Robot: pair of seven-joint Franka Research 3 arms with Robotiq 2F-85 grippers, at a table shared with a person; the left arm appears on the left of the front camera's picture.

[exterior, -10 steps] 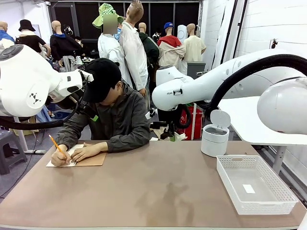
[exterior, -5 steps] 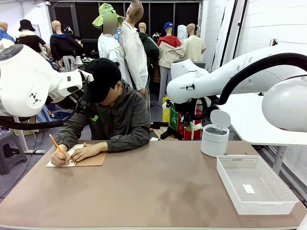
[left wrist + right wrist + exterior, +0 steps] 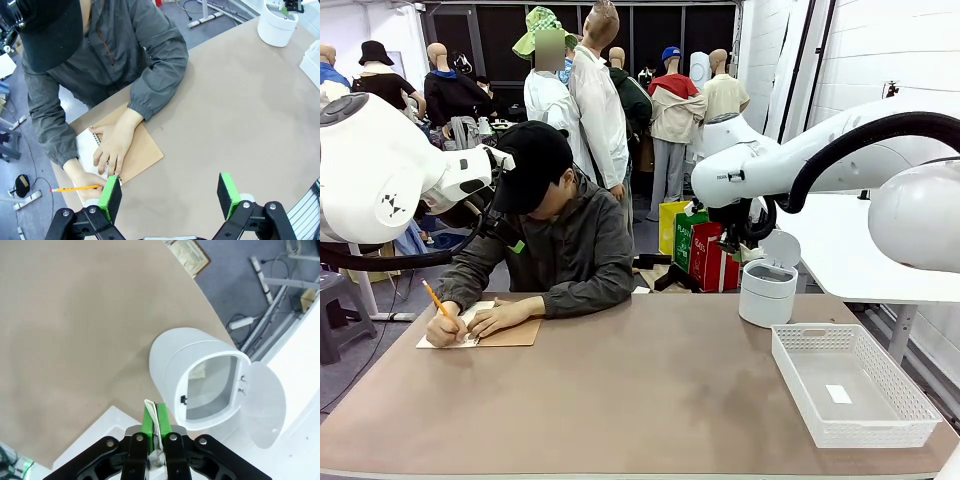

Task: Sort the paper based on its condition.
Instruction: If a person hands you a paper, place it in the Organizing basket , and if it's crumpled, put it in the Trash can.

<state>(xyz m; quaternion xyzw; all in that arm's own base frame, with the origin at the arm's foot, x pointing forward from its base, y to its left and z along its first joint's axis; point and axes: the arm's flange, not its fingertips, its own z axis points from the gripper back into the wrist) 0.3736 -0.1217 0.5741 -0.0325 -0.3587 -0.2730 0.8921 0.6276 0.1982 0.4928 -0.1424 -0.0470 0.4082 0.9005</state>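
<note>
A thin strip of white paper is pinched edge-on between the green pads of my right gripper, which is shut on it. The gripper hangs just above a white bin whose lid stands open; something pale lies inside it. In the front view the right gripper is up beside that bin. My left gripper is open and holds nothing, high over the table near the person's hands. The person writes with a pencil on a spiral notepad.
A white mesh basket stands at the right front of the table with a small white piece lying in it. The person leans over the far left edge. The brown tabletop is bare in the middle.
My right arm has swung to the right with the paper, from the table's far middle to just over the white bin. The person keeps writing; the left arm is still.
</note>
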